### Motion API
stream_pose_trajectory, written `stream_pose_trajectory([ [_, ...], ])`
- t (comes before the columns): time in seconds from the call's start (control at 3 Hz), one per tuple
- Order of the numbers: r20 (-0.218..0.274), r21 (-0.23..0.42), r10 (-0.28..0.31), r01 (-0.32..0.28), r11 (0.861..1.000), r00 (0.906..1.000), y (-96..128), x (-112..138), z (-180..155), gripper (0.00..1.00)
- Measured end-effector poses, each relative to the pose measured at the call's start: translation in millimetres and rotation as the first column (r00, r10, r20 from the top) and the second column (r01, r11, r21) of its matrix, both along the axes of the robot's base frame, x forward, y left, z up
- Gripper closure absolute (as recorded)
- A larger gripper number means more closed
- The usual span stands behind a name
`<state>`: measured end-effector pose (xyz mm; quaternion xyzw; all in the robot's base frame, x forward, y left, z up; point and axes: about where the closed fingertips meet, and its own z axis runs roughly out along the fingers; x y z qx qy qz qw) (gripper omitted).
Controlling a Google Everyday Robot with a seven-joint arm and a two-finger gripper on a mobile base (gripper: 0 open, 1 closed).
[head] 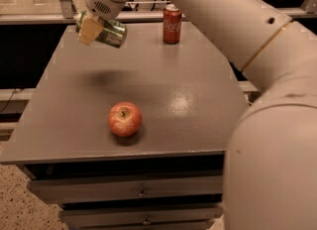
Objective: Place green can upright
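Grey desk [198, 100] fills most of the view. The hand [96, 28] is up over its back left corner, clamped tight on the green can [113, 32], which is lying sideways in the air, clear of the surface. Red Coke can [172, 24] stands upright at the back, apple [125, 119] sits near the front

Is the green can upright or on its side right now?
On its side: the gripper holds the green can lying sideways above the table, its shadow falling below.
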<state>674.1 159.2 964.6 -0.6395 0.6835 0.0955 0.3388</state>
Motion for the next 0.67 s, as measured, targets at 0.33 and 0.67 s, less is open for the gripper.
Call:
stream_pose_trajectory([
  [0.33,0.104,0.323,0.069,-0.1,0.941,0.9921,-14.9,5.7,29.9,1.0],
  [0.67,0.165,0.543,0.068,-0.148,0.827,0.9839,-44.0,14.1,50.8,1.0],
])
